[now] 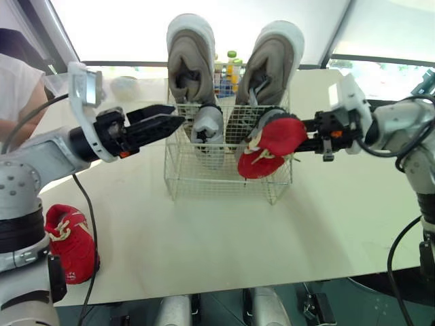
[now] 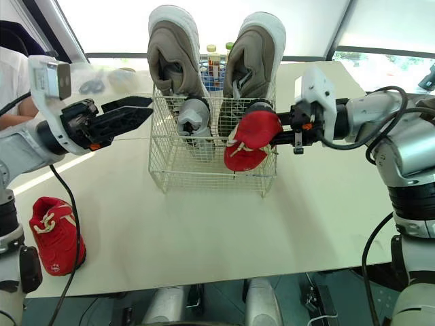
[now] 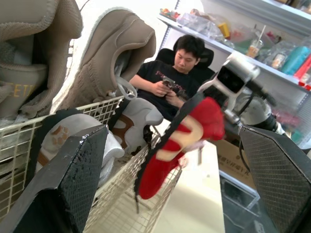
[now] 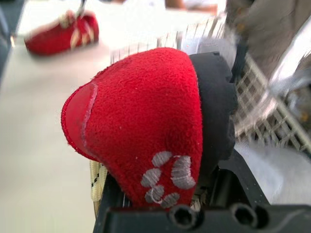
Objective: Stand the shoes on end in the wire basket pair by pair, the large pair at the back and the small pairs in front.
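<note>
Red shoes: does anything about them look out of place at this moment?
Yes, the pair is split. One red shoe lies alone at the near left corner of the table, far from the wire basket. The other red shoe is held by the right hand at the basket's front right.

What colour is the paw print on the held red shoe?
Pale grey paw print on red shoe; right wrist view.

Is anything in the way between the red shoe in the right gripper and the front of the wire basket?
Nothing visible. The red shoe held by the right gripper is at the front right corner of the wire basket; the space beneath looks free, small grey shoes just behind.
</note>
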Motion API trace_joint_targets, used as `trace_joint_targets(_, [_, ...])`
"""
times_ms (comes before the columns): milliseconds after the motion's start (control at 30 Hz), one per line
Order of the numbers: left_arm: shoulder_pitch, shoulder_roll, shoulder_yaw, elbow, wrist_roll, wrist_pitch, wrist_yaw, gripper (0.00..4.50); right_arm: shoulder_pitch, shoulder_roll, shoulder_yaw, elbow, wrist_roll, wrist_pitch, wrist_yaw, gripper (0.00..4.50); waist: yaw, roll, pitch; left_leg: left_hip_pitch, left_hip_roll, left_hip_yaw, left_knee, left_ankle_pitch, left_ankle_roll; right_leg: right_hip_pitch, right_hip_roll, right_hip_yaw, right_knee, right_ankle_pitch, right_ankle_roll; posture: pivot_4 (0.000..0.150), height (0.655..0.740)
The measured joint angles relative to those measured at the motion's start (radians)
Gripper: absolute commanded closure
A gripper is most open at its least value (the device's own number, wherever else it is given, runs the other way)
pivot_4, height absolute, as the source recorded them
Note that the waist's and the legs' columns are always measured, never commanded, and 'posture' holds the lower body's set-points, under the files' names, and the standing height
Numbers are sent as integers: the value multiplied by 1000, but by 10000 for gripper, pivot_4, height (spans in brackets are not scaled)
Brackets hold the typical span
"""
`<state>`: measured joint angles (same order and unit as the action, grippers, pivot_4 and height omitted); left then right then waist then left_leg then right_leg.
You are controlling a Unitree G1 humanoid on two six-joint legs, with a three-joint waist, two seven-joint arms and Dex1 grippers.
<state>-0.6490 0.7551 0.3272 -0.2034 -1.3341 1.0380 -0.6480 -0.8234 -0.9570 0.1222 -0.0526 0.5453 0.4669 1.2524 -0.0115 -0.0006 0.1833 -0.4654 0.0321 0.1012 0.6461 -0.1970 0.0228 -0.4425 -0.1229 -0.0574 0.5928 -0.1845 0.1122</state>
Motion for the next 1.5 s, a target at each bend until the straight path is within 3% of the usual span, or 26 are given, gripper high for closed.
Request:
trace_joint_targets(500, [10,-30,-2,-17,41,-8,3,794,92,105,11,-3,-104,-57,1,38655,1,0,0,1,0,0,1,0,0,1,0,0,1,0,0,1500,7400])
trace_joint_targets(733, [8,-47,-26,-17,62,-23,-2,0,146,126,-17,-28,-108,-58,-26,5882,1,0,0,1,0,0,1,0,0,2,0,0,1,0,0,1500,7400])
trace_joint_targets(767, [8,-47,-29,-17,62,-24,-3,0,154,123,-17,-39,-108,-56,-26,1734,1,0,0,1,0,0,1,0,0,2,0,0,1,0,0,1500,7400])
trace_joint_targets(800, [8,-47,-31,-17,65,-24,-4,0,157,119,-18,-50,-107,-49,-25,765,1,0,0,1,0,0,2,0,0,2,0,0,1,1,-1,1500,7400])
trace_joint_targets(1233, [13,-43,-38,-18,86,-25,-26,0,149,-17,-153,-115,-101,-1,-32,765,1,0,0,1,0,0,1,0,0,1,0,0,1,1,-1,1500,7400])
trace_joint_targets(1500, [137,63,40,-99,74,-2,34,0,113,-90,-245,-101,-64,8,-5,765,-4,0,1,1,1,-2,0,0,-1,0,0,1,1,1,-1,1500,7400])
